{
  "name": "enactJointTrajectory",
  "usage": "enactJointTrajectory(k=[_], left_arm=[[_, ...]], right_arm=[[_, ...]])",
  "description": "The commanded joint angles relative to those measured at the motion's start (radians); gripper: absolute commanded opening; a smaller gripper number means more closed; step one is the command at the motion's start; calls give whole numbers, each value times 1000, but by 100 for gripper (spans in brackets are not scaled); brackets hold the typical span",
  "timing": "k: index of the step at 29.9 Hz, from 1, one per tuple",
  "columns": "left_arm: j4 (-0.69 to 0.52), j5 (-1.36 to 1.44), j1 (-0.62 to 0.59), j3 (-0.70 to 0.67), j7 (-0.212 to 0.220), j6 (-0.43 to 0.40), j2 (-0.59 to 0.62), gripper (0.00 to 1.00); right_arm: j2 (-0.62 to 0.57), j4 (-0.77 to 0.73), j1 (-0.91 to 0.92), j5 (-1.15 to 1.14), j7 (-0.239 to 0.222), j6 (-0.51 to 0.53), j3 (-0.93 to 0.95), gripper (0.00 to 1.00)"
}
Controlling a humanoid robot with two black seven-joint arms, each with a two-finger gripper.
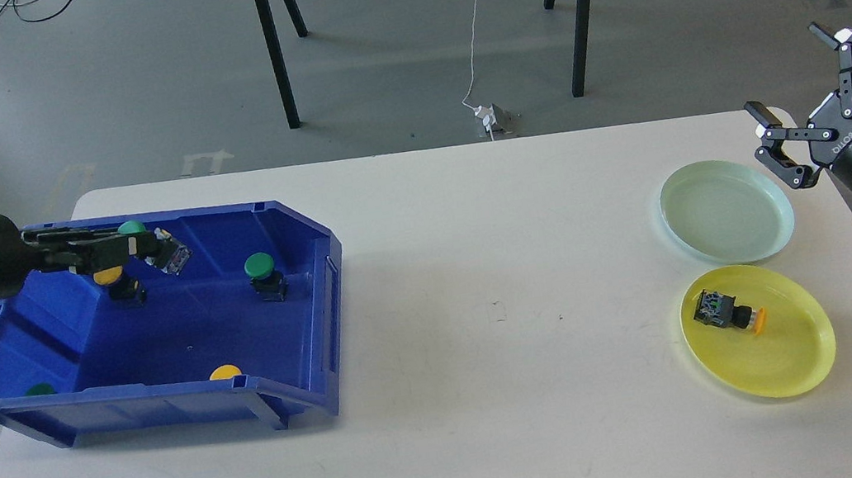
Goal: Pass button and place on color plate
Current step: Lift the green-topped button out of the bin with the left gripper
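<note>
Left gripper [144, 249] up over blue bin [302, 306], fingers look clamped on green button [133, 228]. Right gripper [816, 105] spread, empty, by green plate [776, 240], far off.

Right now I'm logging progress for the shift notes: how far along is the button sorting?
Done: one yellow button lies on the yellow plate. In hand: the left gripper holds a green button above the blue bin; the right gripper waits open. Left: the green plate is empty and buttons remain in the bin.
</note>
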Motion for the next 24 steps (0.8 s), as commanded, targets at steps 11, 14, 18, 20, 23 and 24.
enactJointTrajectory(k=[11,14,18,20,23,24], left_arm=[[76,-593,4,-279,0,0,-361,11],[194,-631,11,-281,0,0,-503,11],[310,-671,14,-279,0,0,-624,12],[343,-673,22,-279,0,0,-664,12],[359,-681,59,-287,0,0,-701,12],[360,-690,62,-293,0,0,-704,12]], right_arm=[[5,6,14,-116,13,0,-9,96],[72,11,31,-175,49,-1,-12,96],[140,8,116,-236,123,-7,-74,96],[167,1,182,-255,161,-15,-143,96],[228,-18,291,-296,192,-59,-263,96],[251,-34,319,-314,200,-72,-295,96]])
